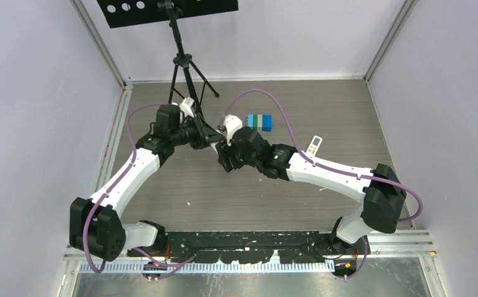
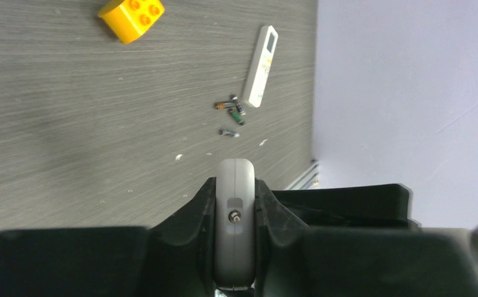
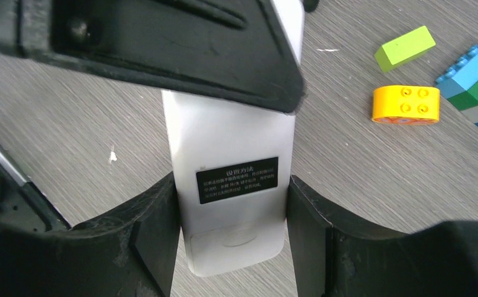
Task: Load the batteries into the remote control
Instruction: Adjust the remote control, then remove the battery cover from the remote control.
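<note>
A white remote control (image 3: 230, 204) hangs above the table between both grippers, its back with a black label facing the right wrist camera. My right gripper (image 3: 231, 216) is shut across its width near the rounded end. My left gripper (image 2: 234, 185) is shut on the remote's (image 2: 234, 247) flat faces, and its black finger (image 3: 162, 49) covers the remote's far half in the right wrist view. The batteries (image 2: 236, 115), small dark cylinders, lie loose on the table beside a second white remote (image 2: 260, 66). From above, the two grippers (image 1: 221, 147) meet mid-table and hide the held remote.
A second remote (image 1: 314, 146) lies right of the arms. An orange block (image 3: 405, 104), a light green block (image 3: 405, 47) and a blue-and-green block stack (image 1: 259, 122) sit on the far table. A black tripod (image 1: 184, 68) stands at the back. Walls close in on both sides.
</note>
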`<state>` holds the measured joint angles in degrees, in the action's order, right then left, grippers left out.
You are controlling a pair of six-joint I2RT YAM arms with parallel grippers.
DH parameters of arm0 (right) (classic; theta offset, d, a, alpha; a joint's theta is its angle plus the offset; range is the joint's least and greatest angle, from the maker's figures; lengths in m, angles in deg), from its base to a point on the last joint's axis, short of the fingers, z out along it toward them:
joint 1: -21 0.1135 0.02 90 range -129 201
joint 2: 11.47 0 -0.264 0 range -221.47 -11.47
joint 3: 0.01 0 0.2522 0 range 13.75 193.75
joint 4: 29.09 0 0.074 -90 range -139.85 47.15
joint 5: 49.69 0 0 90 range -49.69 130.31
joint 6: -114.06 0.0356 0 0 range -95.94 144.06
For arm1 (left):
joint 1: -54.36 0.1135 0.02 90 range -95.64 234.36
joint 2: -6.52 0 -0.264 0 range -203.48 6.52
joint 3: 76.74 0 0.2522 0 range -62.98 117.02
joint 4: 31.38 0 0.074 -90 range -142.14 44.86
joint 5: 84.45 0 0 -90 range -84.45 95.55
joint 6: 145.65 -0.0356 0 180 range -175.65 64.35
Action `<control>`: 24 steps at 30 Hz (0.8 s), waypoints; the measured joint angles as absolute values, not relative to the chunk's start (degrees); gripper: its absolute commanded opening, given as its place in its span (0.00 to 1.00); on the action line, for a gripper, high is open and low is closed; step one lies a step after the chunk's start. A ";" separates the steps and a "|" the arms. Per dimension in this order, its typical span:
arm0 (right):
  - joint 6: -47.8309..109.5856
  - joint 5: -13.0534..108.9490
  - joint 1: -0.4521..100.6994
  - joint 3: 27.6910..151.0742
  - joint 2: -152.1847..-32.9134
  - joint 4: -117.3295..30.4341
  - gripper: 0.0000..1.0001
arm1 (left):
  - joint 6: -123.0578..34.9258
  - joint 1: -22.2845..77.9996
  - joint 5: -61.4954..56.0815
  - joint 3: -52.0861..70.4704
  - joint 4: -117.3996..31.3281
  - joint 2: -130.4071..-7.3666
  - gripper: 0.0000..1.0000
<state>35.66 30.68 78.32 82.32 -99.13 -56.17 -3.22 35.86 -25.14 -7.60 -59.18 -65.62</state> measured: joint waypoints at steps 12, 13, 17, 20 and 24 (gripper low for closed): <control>43.40 39.05 72.76 73.36 -90.23 -48.92 0.95 | -5.25 43.51 -30.74 -7.58 -57.48 -63.02 0.00; 45.84 40.95 70.93 70.43 -87.28 -46.93 0.95 | -5.54 43.75 -31.05 -7.58 -57.26 -62.28 0.00; 58.83 46.33 64.57 62.22 -79.80 -36.33 0.92 | -5.41 44.03 -32.58 -7.60 -54.24 -59.54 0.00; 70.78 48.40 63.69 60.01 -79.52 -28.68 0.90 | -3.42 44.03 -34.11 -8.06 -49.30 -57.90 0.00; 85.01 49.61 64.31 57.43 -80.85 -18.56 0.86 | 1.87 44.03 -36.07 -10.36 -41.02 -55.22 0.00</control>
